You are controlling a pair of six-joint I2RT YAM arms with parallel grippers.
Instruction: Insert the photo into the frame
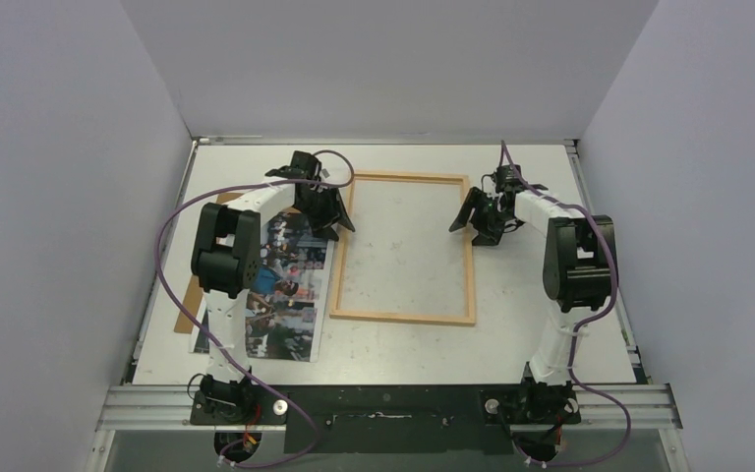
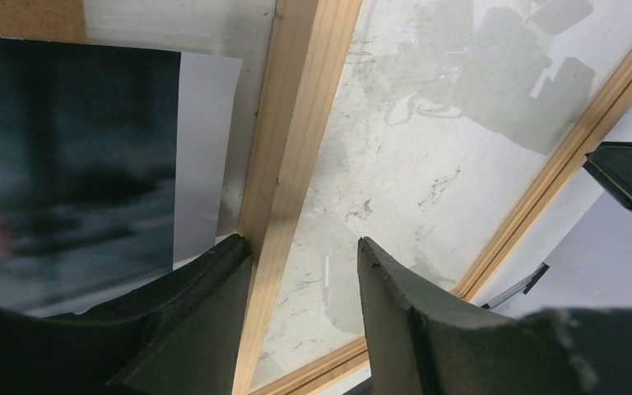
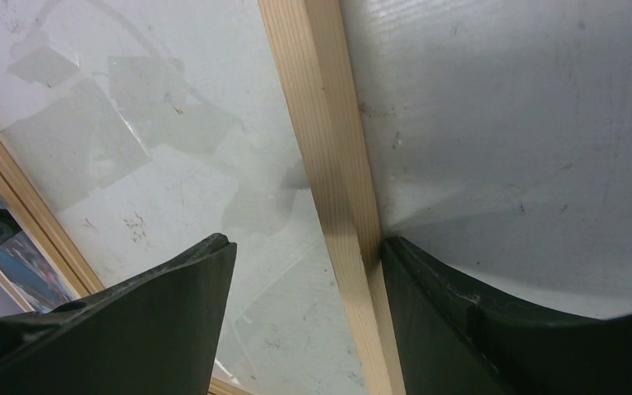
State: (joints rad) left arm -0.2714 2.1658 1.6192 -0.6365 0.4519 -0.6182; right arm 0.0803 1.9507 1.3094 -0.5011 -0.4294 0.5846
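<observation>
Left gripper (image 2: 300, 247) spread apart astride the left rail of the light-wood frame (image 1: 403, 318), its outer finger (image 2: 206, 288) touching the rail, photo (image 1: 290, 295) flat just outside that finger, right gripper (image 3: 304, 243) spread astride the right rail, outer finger (image 3: 444, 296) against the wood

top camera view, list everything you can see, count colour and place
frame: one, light wood, flat at mid table, no photo in it
photo: one, blue and white print, face up just left of the frame
backing board: one, brown, showing at the photo's left edge
table: one, white, scuffed
cables: two, purple, one along each arm
left tool: one, black, open astride the frame's left rail
right tool: one, black, open astride the frame's right rail
</observation>
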